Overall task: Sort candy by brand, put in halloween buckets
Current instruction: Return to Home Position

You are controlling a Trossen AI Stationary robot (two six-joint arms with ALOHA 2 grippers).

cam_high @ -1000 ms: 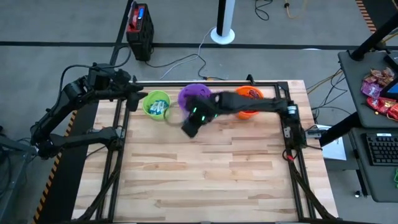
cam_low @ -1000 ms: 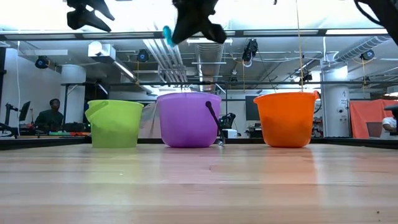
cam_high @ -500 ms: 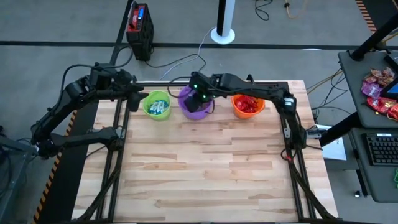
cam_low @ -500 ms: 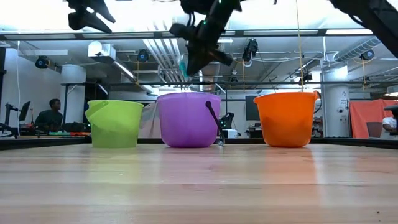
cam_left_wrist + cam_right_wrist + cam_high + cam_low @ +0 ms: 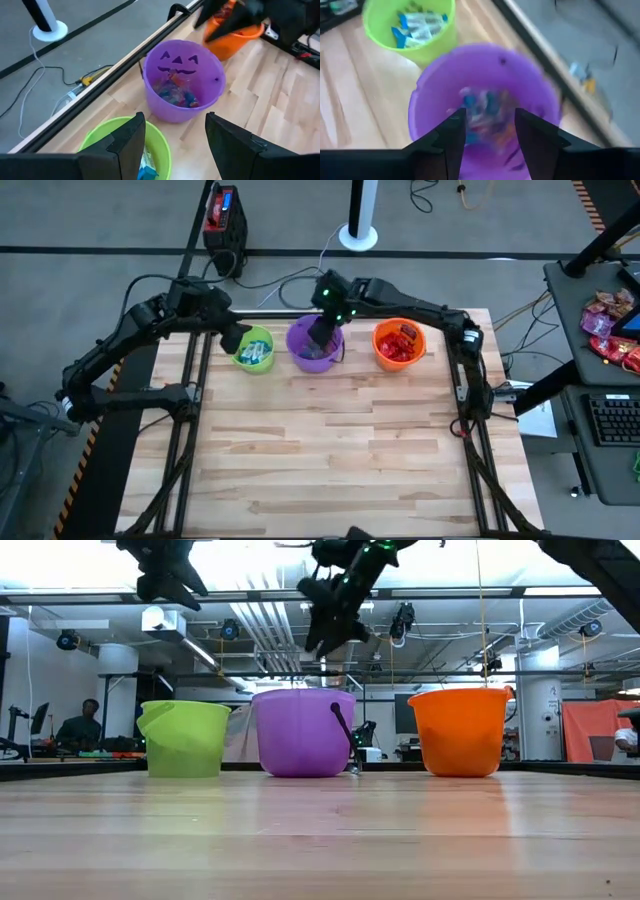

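High view: purple bucket (image 5: 301,350) directly beneath the right tool (image 5: 322,337)

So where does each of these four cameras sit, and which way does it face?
High view: above the table, facing straight down; both arms show.
Low view: at table-top height, facing level across the wood to the room; both arms hang in from above.
Left wrist view: on the left arm, facing past the open left end effector down at the green bucket.
Right wrist view: on the right arm, facing past the open right end effector into the purple bucket.
Shared: all four see the purple bucket.
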